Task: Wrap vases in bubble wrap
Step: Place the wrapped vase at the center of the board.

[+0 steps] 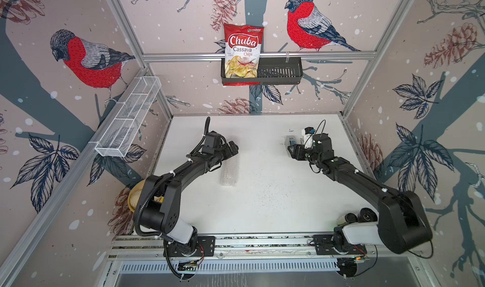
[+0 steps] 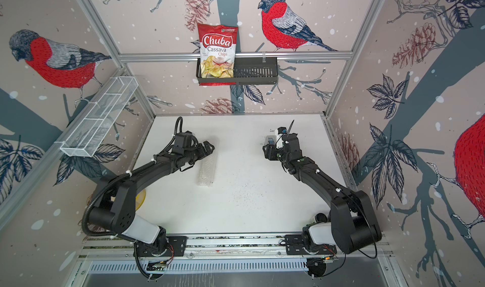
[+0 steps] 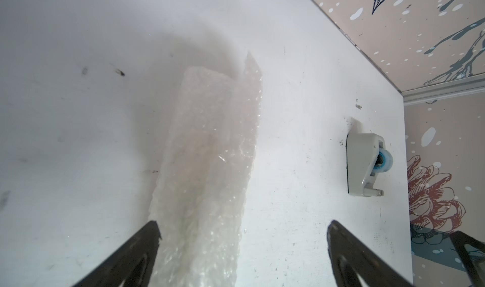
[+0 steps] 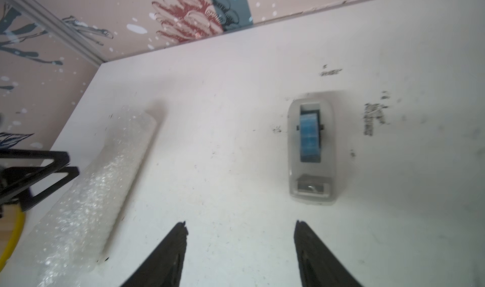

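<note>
White tabletop (image 1: 262, 207): rolled bubble wrap (image 1: 229, 174) lies free; left gripper (image 3: 244, 228) wide, right gripper (image 4: 241, 226) parted, both empty. With its flap loose, the springy roll may unfurl

We classify this as a robotics lab cell. An aluminium frame (image 1: 183, 57) carries panels (image 1: 170, 23) printed with birds. A left arm (image 1: 181, 172) and a right arm (image 1: 351, 174) are bolted to a rail (image 1: 262, 242) along the edge of a white table (image 1: 262, 207). A wire basket (image 1: 128, 117) and a black basket (image 1: 279, 71) hang from the frame.
</note>
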Robot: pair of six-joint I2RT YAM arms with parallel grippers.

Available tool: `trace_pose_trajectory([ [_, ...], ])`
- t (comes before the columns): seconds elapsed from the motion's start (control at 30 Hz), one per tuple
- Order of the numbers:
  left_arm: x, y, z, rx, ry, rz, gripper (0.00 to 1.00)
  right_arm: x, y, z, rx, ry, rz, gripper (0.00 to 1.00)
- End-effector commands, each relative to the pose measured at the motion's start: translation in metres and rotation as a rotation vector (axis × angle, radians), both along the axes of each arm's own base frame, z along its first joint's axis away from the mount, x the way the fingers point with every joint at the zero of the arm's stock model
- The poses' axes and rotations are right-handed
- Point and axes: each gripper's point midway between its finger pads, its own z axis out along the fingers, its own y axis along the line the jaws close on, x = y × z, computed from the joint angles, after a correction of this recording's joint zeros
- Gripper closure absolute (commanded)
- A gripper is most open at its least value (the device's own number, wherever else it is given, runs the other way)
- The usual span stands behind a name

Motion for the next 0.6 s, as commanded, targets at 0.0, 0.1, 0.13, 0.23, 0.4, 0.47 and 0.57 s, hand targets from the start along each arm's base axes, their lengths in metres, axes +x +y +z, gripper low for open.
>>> trace_pose_trajectory([
  [0.0,-0.001,0.014,0.015,0.081,-0.026,0.017,0.01,0.007,-0.038,0.016,-0.092,-0.08,-0.16,0.29],
  [0.1,-0.001,0.019,0.034,0.135,-0.072,-0.006,0.01,0.008,-0.083,0.031,-0.121,-0.135,-0.378,0.2],
  [0.13,-0.002,0.024,0.039,0.17,-0.09,-0.005,0.01,0.007,-0.105,0.031,-0.142,-0.144,-0.483,0.19],
  [0.23,-0.003,0.045,0.061,0.307,-0.204,0.039,0.02,-0.003,-0.164,0.028,-0.201,-0.151,-0.746,0.14],
  [0.4,-0.016,0.079,0.081,0.466,-0.488,0.13,0.01,-0.012,-0.213,0.015,-0.271,-0.21,-0.947,0.08],
  [0.47,-0.025,0.094,0.084,0.49,-0.594,0.207,0.01,-0.016,-0.222,0.007,-0.295,-0.244,-0.997,0.08],
  [0.57,-0.041,0.116,0.078,0.612,-0.701,0.281,0.01,-0.016,-0.221,-0.005,-0.343,-0.278,-0.969,0.08],
])
